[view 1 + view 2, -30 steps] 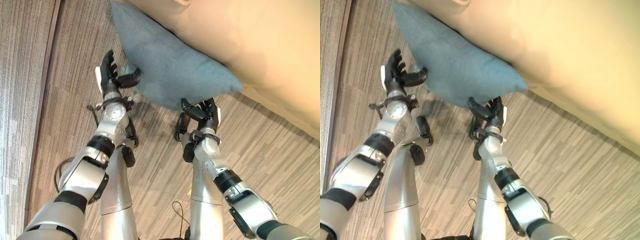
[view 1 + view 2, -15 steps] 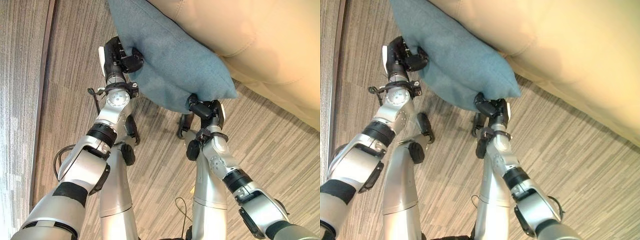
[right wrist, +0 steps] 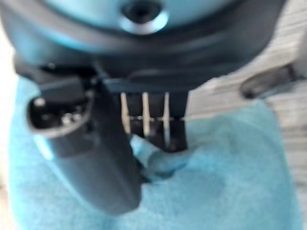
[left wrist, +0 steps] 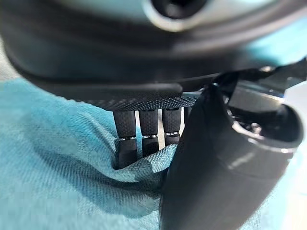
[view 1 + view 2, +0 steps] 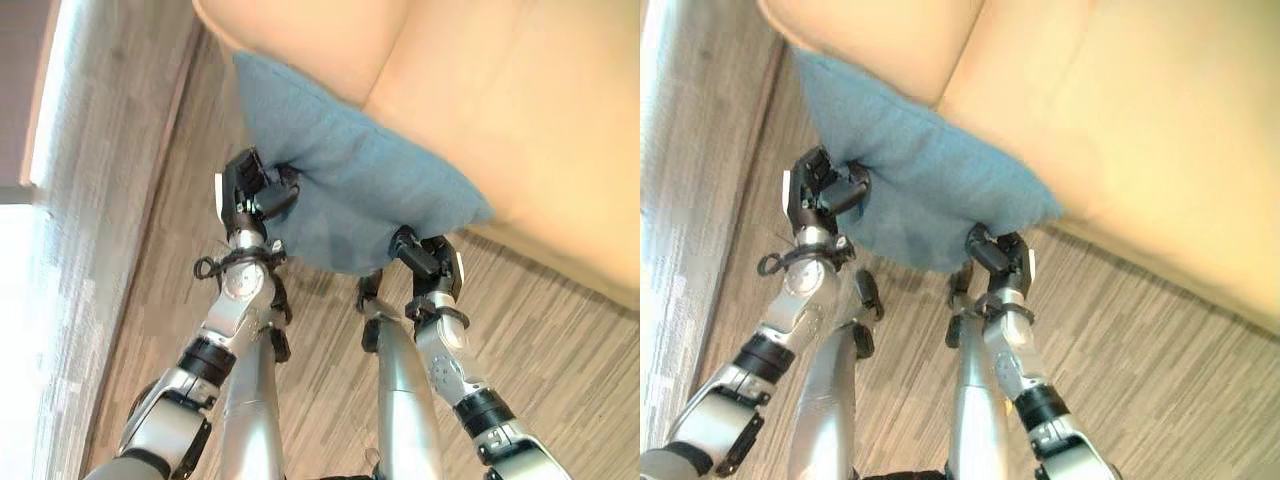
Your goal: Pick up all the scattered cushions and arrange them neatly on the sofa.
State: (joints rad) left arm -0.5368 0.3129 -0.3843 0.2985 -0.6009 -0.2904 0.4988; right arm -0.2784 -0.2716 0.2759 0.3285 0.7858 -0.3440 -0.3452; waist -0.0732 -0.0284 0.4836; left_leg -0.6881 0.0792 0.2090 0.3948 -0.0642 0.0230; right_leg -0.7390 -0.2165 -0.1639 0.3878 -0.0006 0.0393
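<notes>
A blue-grey cushion (image 5: 350, 170) hangs off the floor in front of the tan sofa (image 5: 500, 90), its upper edge against the sofa's front. My left hand (image 5: 248, 190) pinches its left edge, fingers (image 4: 144, 134) and thumb curled into the cloth (image 4: 57, 158). At the cushion's lower right corner my right hand (image 5: 428, 266) grips the fabric (image 3: 230, 191) the same way, its fingers (image 3: 156, 124) sunk in a fold. In the right eye view the cushion (image 5: 920, 190) spans between the left hand (image 5: 820, 190) and the right hand (image 5: 998, 255).
Striped wood-look floor (image 5: 560, 340) lies beneath the cushion and beside the sofa. A paler strip of floor (image 5: 90, 200) runs along the left. The sofa's seat cushions (image 5: 1120, 130) take up the upper right.
Both hands have lifted the cushion higher toward the sofa, still holding it. The camera has tilted, bringing more of the sofa and the pale strip into view.
</notes>
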